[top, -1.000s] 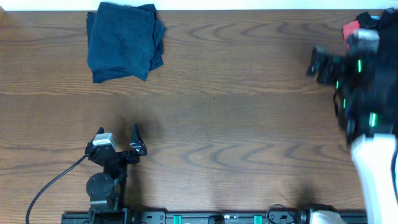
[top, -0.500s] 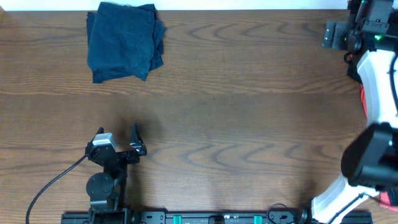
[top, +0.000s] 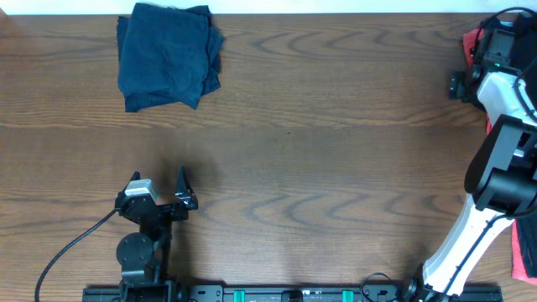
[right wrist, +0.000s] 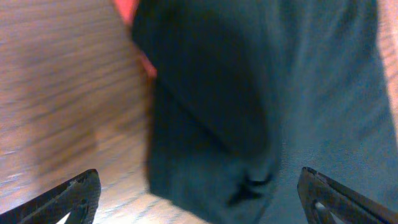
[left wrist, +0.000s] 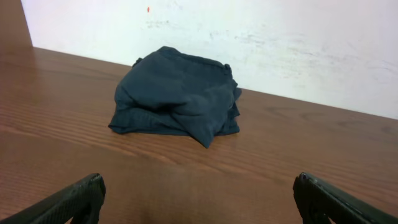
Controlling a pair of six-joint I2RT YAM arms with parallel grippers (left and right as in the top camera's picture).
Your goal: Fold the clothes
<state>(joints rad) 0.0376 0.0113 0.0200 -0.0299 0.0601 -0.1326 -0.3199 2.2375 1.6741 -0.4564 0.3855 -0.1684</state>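
The right gripper (right wrist: 199, 196) is hanging wide open, holding nothing, directly above the unfolded dark shirt (right wrist: 249, 99), which is lying bunched at the far right corner of the desk (top: 336, 168) with a coral-red part (right wrist: 127, 9) showing at its edge. The cloth is sitting straight beneath the jaws (too crumpled to tell its long axis), so this arm is the nearer. The left gripper (left wrist: 199, 199) is standing open and empty near the front left, facing the folded navy shirt (top: 168, 57) at the far left corner.
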